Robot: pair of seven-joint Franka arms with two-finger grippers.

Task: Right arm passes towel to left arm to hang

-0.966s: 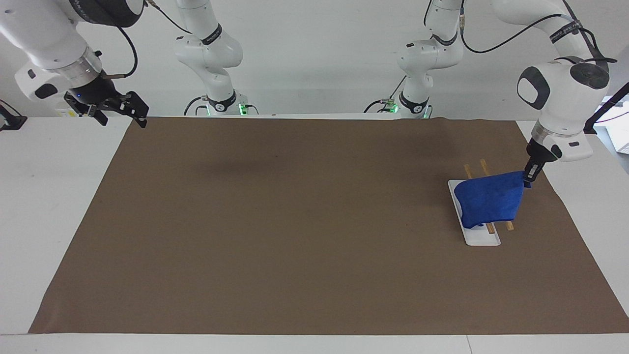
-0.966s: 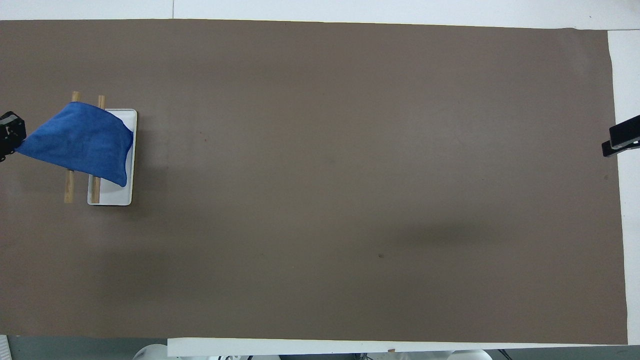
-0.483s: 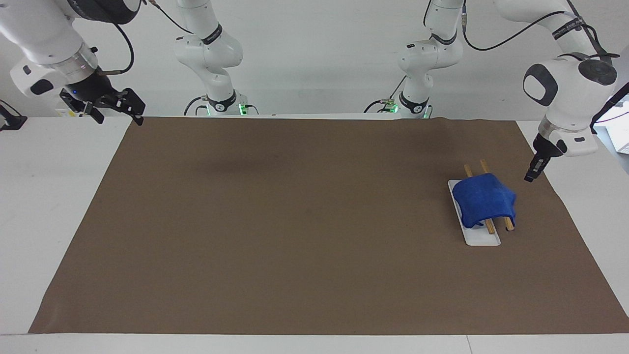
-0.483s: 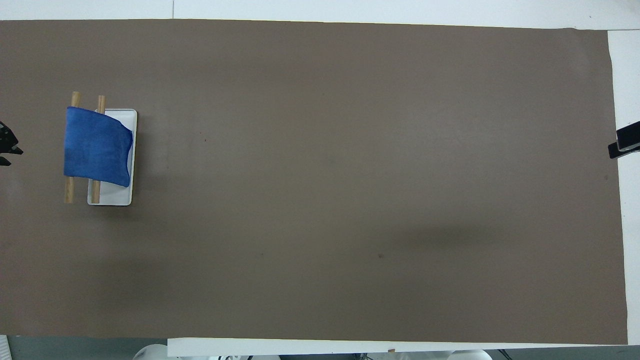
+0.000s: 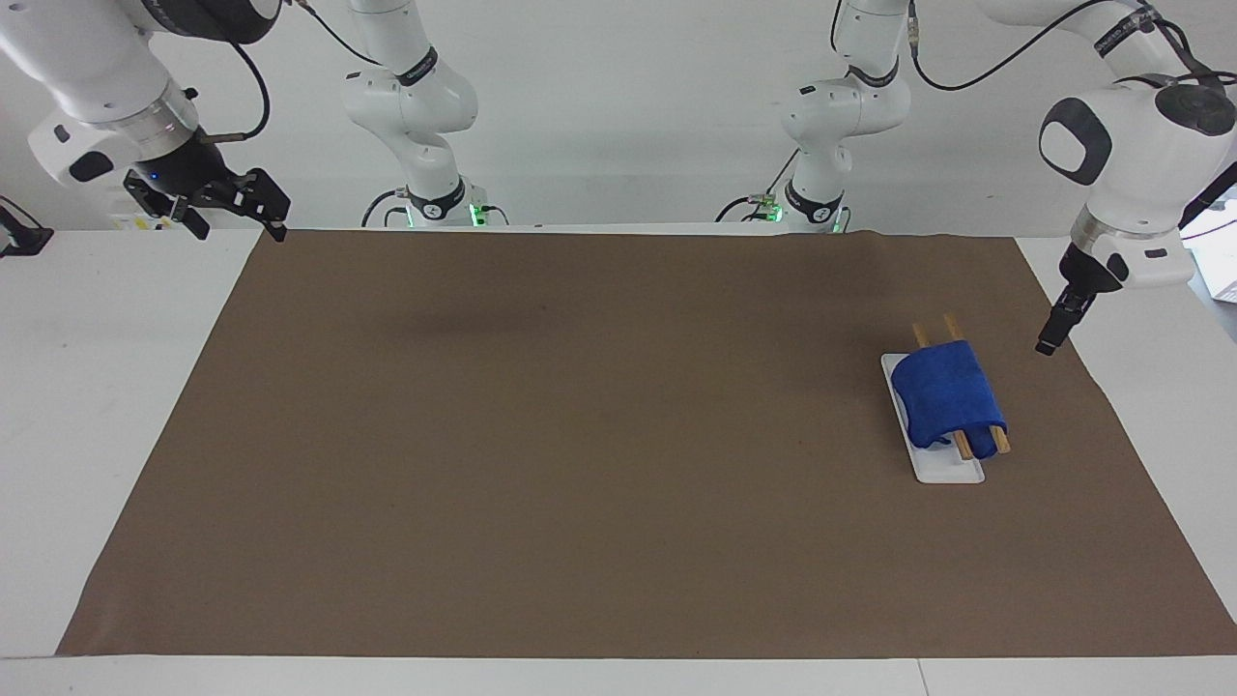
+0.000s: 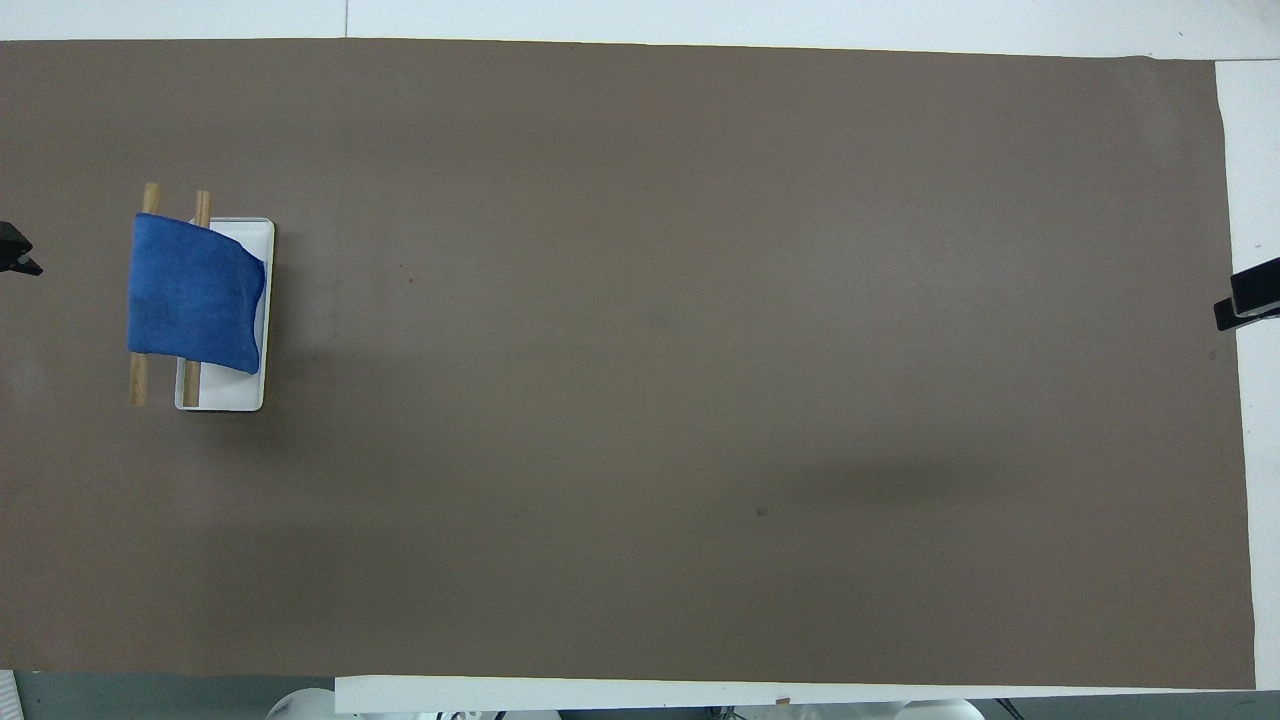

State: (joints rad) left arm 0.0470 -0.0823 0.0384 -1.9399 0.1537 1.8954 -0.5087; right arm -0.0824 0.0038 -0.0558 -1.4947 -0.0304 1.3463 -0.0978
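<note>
Towel (image 5: 945, 401): we note blue cloth, soft napped pile, matt.
Rails (image 5: 957, 445): we see two bare wooden rods, pale and unvarnished.
Rack base (image 5: 942, 471): white, smooth, looks like plastic.
Mat (image 5: 618, 435): brown, matt, flat sheet.
Table (image 5: 106, 329): white, smooth.
Left gripper (image 5: 1049, 340): black, matt.
Right gripper (image 5: 237, 208): black; silver metallic wrist ring above, glossy.

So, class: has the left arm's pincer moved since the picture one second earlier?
Yes. The left arm's pincer has let go of the small royal-blue terry towel and drawn away from the white-based wooden-rod rack, toward the brown mat's edge.
</note>
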